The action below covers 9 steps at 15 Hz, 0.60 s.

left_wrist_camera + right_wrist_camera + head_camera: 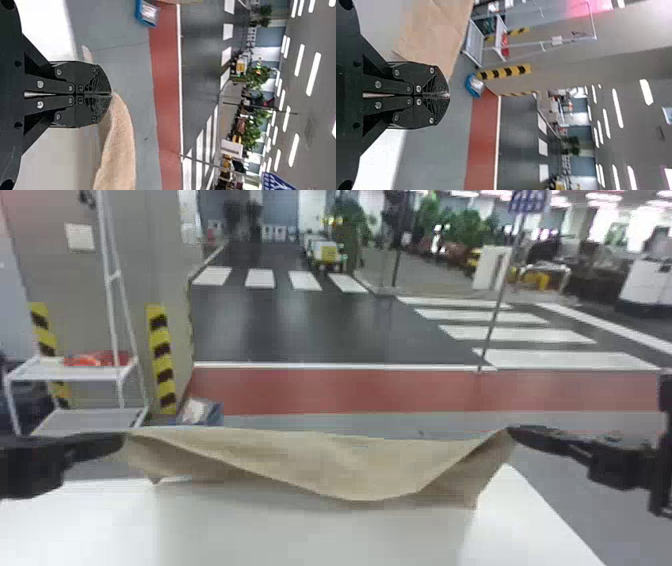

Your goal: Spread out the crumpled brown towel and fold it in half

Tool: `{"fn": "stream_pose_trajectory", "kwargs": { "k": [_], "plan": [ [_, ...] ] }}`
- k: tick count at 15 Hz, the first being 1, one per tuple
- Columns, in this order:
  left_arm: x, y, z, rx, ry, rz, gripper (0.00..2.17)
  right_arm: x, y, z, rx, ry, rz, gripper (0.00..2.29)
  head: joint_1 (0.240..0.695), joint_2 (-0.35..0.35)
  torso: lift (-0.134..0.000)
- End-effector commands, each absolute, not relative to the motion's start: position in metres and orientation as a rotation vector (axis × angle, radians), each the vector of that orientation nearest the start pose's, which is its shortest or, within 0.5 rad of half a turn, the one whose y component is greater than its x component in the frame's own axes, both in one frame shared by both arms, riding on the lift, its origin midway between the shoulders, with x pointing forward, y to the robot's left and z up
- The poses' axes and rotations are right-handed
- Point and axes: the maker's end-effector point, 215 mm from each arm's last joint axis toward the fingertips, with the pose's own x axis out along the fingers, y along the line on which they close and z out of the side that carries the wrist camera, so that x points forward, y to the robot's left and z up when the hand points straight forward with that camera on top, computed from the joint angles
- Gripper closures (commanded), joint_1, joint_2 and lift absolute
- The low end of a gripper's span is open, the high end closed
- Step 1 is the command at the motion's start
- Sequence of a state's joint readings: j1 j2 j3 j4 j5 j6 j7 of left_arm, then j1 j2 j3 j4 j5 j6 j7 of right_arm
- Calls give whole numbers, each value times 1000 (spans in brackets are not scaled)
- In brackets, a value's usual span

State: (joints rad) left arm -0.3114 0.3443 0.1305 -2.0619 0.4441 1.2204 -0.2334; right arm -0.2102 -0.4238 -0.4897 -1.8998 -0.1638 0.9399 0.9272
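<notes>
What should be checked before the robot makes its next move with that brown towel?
1. Left jaws shut on the towel: ok, gripping at its left end.
2. Right jaws shut on the towel: ok, gripping at its right end.
3. Towel stretched straight between the arms: not ok, it sags in the middle.
4. Towel laid flat on the white table: not ok, it hangs from both jaws.
5. Lower edge touching the table: cannot tell.
</notes>
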Motion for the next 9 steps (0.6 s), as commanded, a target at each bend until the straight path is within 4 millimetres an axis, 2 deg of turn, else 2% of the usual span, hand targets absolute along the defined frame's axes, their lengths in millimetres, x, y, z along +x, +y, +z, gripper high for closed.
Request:
{"fn": "stream_pose_trajectory", "kwargs": {
  "k": [1,2,3,5,7,9],
  "plan": [
    [517,300,-271,-59,423,-271,1703,490,-388,-248,13,300,503,1193,512,-148,-124],
    [490,307,-291,-73,455,-268,1703,471,-380,-265,2,316,527,1193,564,-133,-124],
    [472,307,-305,-89,459,-279,1703,457,-375,-275,-6,315,549,1193,618,-117,-124],
    [439,302,-334,-127,464,-304,1703,426,-362,-305,4,356,610,1193,695,-88,-124],
    [419,304,-354,-109,463,-293,1706,403,-356,-321,-10,365,649,1193,695,-83,-124],
    [403,314,-367,-98,499,-286,1703,386,-370,-325,-2,370,647,1193,695,-77,-124]
  ]
}}
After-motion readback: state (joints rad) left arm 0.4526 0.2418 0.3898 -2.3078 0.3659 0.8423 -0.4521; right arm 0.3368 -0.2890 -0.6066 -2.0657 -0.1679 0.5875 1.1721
